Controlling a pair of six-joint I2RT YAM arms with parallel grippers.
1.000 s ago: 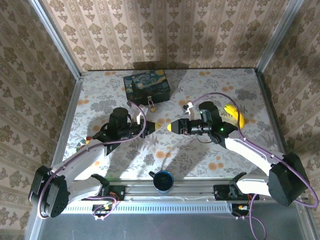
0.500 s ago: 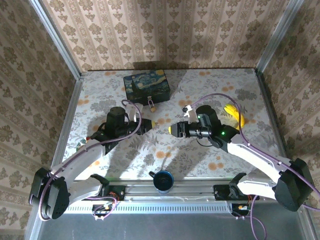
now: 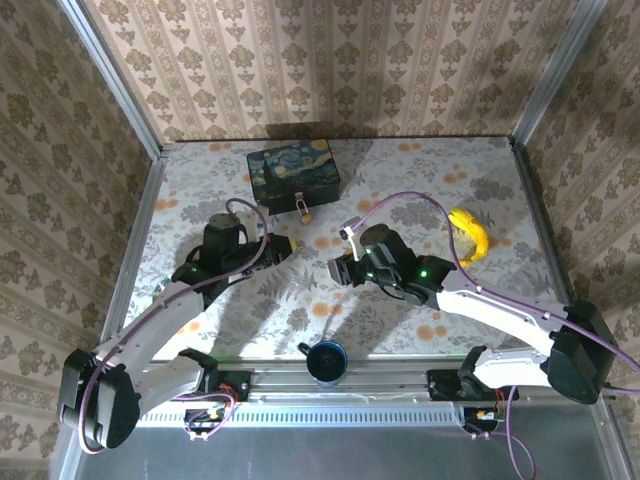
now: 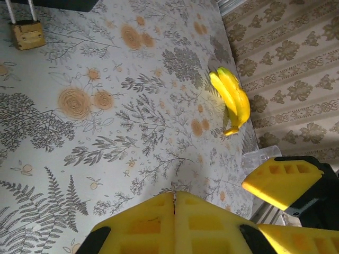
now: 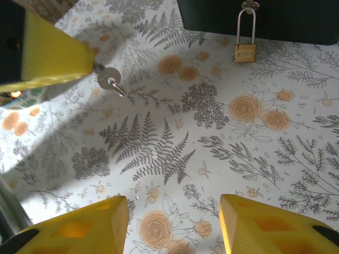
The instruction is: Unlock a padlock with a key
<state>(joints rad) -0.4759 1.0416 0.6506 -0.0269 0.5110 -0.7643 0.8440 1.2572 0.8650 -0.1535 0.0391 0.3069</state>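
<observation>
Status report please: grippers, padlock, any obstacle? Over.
Left gripper shut on key. Right gripper open, empty. Padlock hooked on box, shackle closed. Banana off to the side, not in the way.

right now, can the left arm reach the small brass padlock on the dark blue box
Probably yes: bare floral table lies between the shut left gripper, holding the small silver key, and the padlock.
</observation>
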